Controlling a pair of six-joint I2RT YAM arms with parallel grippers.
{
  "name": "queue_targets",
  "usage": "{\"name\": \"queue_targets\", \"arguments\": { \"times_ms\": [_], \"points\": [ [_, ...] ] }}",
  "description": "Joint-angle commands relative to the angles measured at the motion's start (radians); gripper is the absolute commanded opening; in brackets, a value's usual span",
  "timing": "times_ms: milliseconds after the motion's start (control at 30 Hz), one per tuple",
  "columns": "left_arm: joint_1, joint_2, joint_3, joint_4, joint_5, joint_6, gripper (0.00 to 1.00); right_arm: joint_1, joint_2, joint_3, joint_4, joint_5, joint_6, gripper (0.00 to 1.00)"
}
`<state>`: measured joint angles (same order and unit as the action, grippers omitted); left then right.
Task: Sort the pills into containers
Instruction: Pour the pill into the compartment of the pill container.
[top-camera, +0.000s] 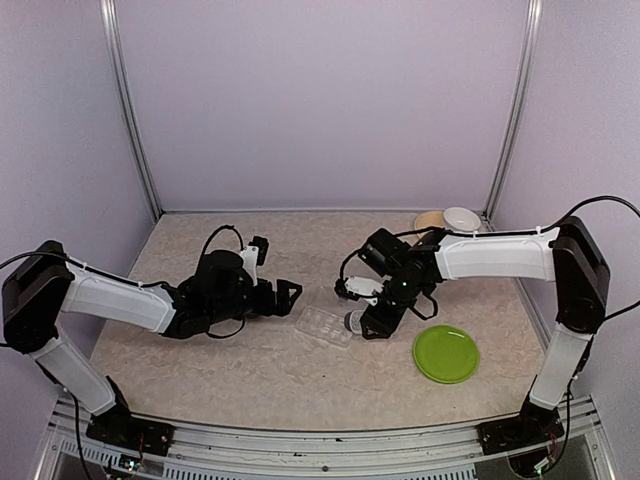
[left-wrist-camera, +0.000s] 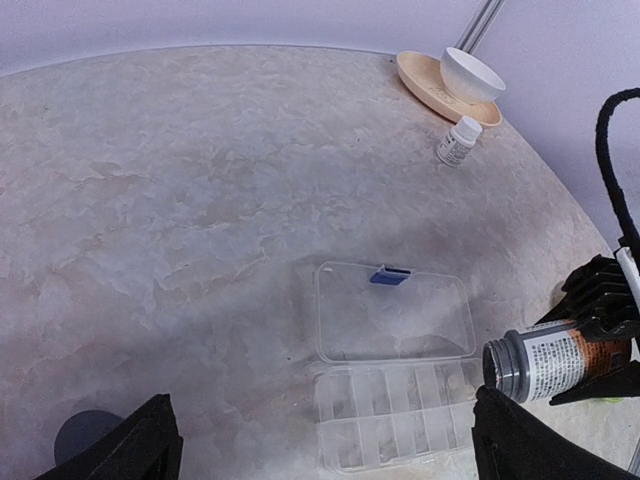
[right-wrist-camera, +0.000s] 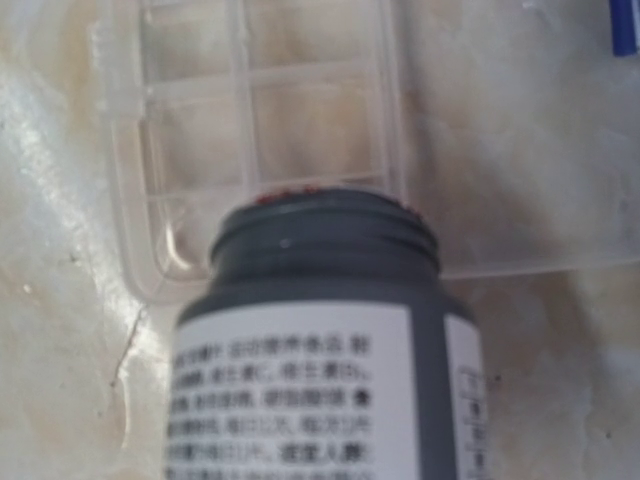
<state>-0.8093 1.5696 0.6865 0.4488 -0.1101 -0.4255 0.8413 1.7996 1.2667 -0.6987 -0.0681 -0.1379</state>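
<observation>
The containers, a clear pill organiser (left-wrist-camera: 390, 415) with small square compartments, lie on the table with the lid (left-wrist-camera: 395, 320) folded open and a blue latch (left-wrist-camera: 390, 275) at its far edge. My right gripper (top-camera: 370, 318) is shut on a labelled bottle (right-wrist-camera: 320, 360) with its cap off. The bottle is tipped sideways, its mouth (left-wrist-camera: 497, 368) over the organiser's right end. A thin red line shows at the rim (right-wrist-camera: 290, 195); no other sign of the pills is in view. My left gripper (top-camera: 290, 293) hovers open just left of the organiser (top-camera: 325, 325), nothing between its fingers (left-wrist-camera: 140, 445).
A grey round cap (left-wrist-camera: 85, 435) lies on the table by my left finger. A small white bottle (left-wrist-camera: 458, 140) stands near a white bowl (left-wrist-camera: 472, 75) on a tan plate (left-wrist-camera: 425, 75) at the back right. A green plate (top-camera: 446, 353) sits right of the organiser.
</observation>
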Motion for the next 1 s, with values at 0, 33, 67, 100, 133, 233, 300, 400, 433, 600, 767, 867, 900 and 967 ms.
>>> {"name": "queue_targets", "arguments": {
  "times_ms": [0,33,67,100,133,233,300,400,433,600,767,867,900,967],
  "points": [
    [0.002,-0.019,-0.003,0.024,0.01,-0.008,0.99,0.009,0.016,0.021,-0.014,-0.007,-0.004,0.0],
    [0.002,-0.019,-0.004,0.025,0.01,-0.009,0.99,0.009,0.018,0.023,-0.016,-0.007,-0.005,0.0],
    [0.002,-0.019,-0.005,0.026,0.009,-0.009,0.99,0.009,0.02,0.024,-0.02,-0.007,-0.004,0.0],
    [0.002,-0.019,-0.005,0.026,0.01,-0.009,0.99,0.009,0.022,0.025,-0.023,-0.006,-0.004,0.0],
    [0.002,-0.019,-0.006,0.027,0.01,-0.009,0.99,0.008,0.025,0.027,-0.027,-0.004,-0.005,0.0],
    [0.002,-0.017,-0.008,0.029,0.01,-0.011,0.99,0.009,0.025,0.03,-0.032,-0.004,-0.002,0.0],
    [0.002,-0.016,-0.01,0.031,0.009,-0.013,0.99,0.008,0.024,0.033,-0.036,-0.003,-0.002,0.0],
    [0.002,-0.016,-0.01,0.032,0.009,-0.014,0.99,0.008,0.022,0.042,-0.04,0.002,0.0,0.0],
    [0.002,-0.015,-0.01,0.032,0.009,-0.014,0.99,0.009,0.018,0.042,-0.036,0.002,0.0,0.0],
    [0.002,-0.023,-0.013,0.037,0.007,-0.018,0.99,0.009,-0.035,-0.004,0.055,-0.011,0.002,0.0],
    [0.004,-0.03,-0.01,0.031,0.005,-0.019,0.99,0.009,-0.104,-0.066,0.186,-0.009,0.008,0.0],
    [0.004,-0.033,-0.003,0.026,0.001,-0.021,0.99,0.008,-0.146,-0.104,0.255,0.001,0.015,0.0],
    [0.004,-0.033,0.0,0.025,0.001,-0.022,0.99,0.008,-0.163,-0.124,0.282,0.0,0.017,0.0],
    [0.005,-0.032,0.005,0.022,0.002,-0.025,0.99,0.007,-0.21,-0.169,0.357,-0.009,0.019,0.0]
  ]
}}
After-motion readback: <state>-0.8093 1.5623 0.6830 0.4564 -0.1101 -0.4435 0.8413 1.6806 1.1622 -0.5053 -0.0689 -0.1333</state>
